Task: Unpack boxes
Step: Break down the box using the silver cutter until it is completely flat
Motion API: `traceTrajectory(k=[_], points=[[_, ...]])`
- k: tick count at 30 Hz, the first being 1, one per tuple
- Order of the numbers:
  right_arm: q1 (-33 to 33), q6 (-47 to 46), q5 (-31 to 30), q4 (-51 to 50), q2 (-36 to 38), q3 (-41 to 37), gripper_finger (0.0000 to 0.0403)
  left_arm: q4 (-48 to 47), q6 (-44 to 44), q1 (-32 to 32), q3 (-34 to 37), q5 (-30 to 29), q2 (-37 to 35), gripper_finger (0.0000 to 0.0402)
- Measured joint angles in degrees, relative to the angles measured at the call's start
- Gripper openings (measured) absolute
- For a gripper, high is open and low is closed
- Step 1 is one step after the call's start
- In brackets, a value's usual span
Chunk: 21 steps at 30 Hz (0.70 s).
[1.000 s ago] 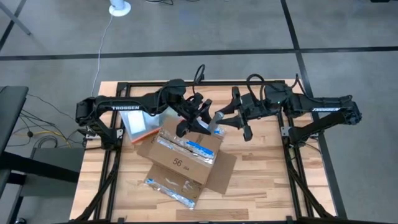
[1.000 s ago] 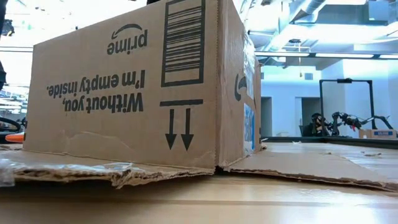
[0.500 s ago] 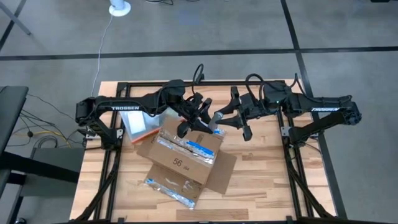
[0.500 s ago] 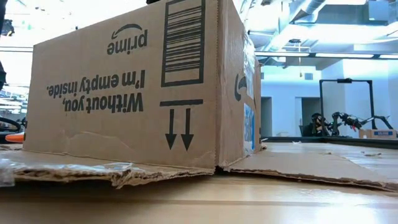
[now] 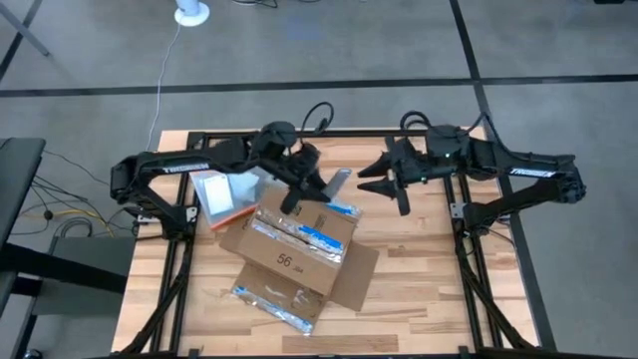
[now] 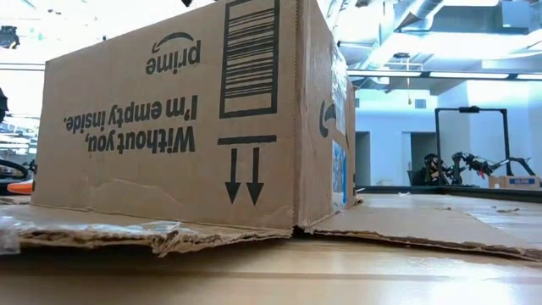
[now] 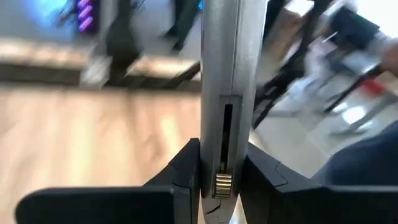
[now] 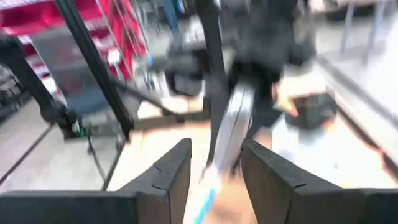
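Since a second ago your right gripper (image 5: 382,182) has let go of the flat grey item (image 5: 337,183) and drawn back toward its own side, jaws now standing apart and empty. Your left gripper (image 5: 311,188) has the item alone, jaws clamped around its body, as the left wrist view shows (image 7: 221,180), held just above the far edge of the box (image 5: 296,247).

You will likely find the item light but stiff and smooth, so it could slip or swing in your grip; hold it deep, near its middle.

Your box sits mid-bench (image 5: 429,289), flaps splayed flat around it, printing upside down in the low view (image 6: 182,119). Corrugated card this size is light and will skid if pushed; take it by a wall or flap. Silvery wrap with blue-printed strips lies across its top; you cannot tell what else is inside. An orange-edged pouch (image 5: 221,197) lies under the left arm.
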<state>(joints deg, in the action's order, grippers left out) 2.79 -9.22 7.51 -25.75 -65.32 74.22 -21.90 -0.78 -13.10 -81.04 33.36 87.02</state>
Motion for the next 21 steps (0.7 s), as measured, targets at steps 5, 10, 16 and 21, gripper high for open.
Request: traceTrajectory(k=[5,10,16,21], points=[[0.5,-1.3,0.1,-2.0,-1.2,-0.4,0.0132,-19.1,6.1,-0.1,-8.9,-10.2,-0.4,0.0056],[-0.2,2.2,0.2,4.9,-5.9,-0.6,0.0133,-24.3,7.0,0.3,-14.4,-10.7,-0.4,0.0056],[0.3,3.7,0.1,12.4,-10.4,-0.5,0.0134,-28.0,7.2,1.1,-15.9,-12.7,-0.4,0.0056],[0.7,3.9,0.1,18.5,-13.1,-0.5,0.0134,-28.5,7.4,1.7,-15.9,-12.8,0.1,0.0056]])
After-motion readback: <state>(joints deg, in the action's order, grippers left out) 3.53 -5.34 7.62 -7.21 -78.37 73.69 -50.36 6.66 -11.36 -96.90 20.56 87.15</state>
